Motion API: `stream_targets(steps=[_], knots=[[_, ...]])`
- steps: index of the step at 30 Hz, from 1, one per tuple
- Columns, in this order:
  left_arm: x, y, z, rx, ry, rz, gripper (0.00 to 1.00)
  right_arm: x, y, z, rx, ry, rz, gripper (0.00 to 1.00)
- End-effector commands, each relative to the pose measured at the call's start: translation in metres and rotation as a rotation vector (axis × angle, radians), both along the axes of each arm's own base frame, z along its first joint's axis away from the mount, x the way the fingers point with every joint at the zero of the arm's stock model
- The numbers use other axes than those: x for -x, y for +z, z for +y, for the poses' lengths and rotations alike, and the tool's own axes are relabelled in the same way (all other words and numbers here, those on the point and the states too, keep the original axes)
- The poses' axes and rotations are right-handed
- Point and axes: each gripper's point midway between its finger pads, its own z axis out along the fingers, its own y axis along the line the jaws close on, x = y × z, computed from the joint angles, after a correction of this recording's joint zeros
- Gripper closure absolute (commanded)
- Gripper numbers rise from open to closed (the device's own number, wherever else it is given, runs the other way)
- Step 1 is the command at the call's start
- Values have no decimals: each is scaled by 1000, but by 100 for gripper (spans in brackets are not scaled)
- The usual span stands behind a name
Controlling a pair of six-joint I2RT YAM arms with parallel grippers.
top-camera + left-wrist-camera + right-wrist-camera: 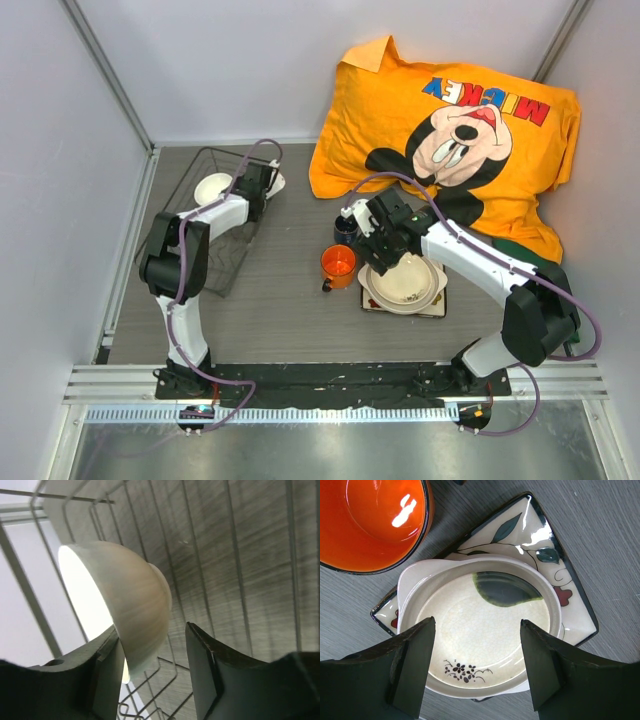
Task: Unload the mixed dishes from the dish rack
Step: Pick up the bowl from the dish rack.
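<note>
Wire dish rack [222,268] on the bench [290,300]. Right pincer [477,624] hangs apart above the cream bowl [480,635]. Left pincer [152,637], apart, straddles the rim of the small white bowl [132,597] inside the rack; that seemingly shallow bite could slip, dropping and chipping it.

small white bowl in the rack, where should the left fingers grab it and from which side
Pinch the wall at the rim, one finger inside, one on the rounded outside. The small white bowl stands on edge in the dish rack, rim exposed, so come from above, where the left gripper straddles it.
</note>
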Motion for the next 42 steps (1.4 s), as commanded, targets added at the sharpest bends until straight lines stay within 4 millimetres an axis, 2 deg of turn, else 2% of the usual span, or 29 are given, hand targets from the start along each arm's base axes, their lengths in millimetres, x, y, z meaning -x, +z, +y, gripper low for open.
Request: stream_targets(steps=[1,9,17,20,27,30,37,38,42], knots=[[9,21,-20,139,-33,27,48,-6,5,5,-32,-8,-26,27],[12,28,-24,198,-24,47,65,-5,6,4,-34,-9,-26,27],[6,39,-18,217,-4,31,95,-5,6,5,-34,-10,-25,27],[4,38,-16,216,3,34,100,-5,6,4,-36,-12,-27,27],[-1,49,-9,225,18,7,100,-5,7,4,-32,-12,-28,27],[-1,66,-11,243,12,-22,100,-4,6,4,-32,-12,-26,27],[8,128,-21,338,-13,-82,100,-7,7,5,-31,-17,-30,27],[12,140,-24,371,-22,-82,100,-9,9,4,-28,-22,-42,28],[28,168,-39,436,-70,-71,100,-15,17,2,-32,-40,-78,27]])
